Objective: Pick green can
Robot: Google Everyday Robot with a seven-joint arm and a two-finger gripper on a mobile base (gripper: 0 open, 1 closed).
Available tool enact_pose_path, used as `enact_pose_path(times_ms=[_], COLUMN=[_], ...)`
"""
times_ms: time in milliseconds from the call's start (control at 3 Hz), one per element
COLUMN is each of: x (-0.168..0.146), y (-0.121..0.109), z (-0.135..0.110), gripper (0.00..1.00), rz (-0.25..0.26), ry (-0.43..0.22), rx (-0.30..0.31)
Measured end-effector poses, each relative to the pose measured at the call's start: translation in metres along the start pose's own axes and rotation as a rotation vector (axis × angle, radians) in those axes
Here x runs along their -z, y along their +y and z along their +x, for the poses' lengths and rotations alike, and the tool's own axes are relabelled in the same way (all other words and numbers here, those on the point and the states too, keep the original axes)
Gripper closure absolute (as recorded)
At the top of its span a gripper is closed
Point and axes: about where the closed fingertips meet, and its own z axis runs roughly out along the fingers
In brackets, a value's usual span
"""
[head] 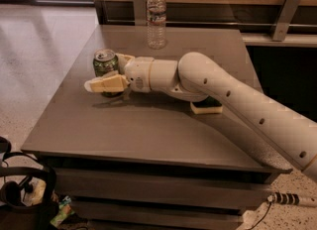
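The green can (105, 61) stands upright near the left edge of the grey table (148, 135), its silver top with the pull tab showing. My gripper (104, 73) reaches in from the right and is wide open around the can: one pale finger (106, 84) lies across its near lower side, the other sits behind it. The can's base shows below the near finger.
A clear plastic water bottle (156, 18) stands at the table's far edge. A yellow sponge with a green top (207, 106) lies partly under my arm. Black headphones and clutter (22, 184) sit on the floor at lower left. A wooden wall with metal brackets (286, 8) runs behind.
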Motion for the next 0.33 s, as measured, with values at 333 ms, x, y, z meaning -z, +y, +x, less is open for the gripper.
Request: enact_pose_path(times_ms=[333], x=[-0.0001], y=[0.0001], z=[0.0], gripper=[0.0], rz=[0.0], ry=[0.0], rx=[0.0])
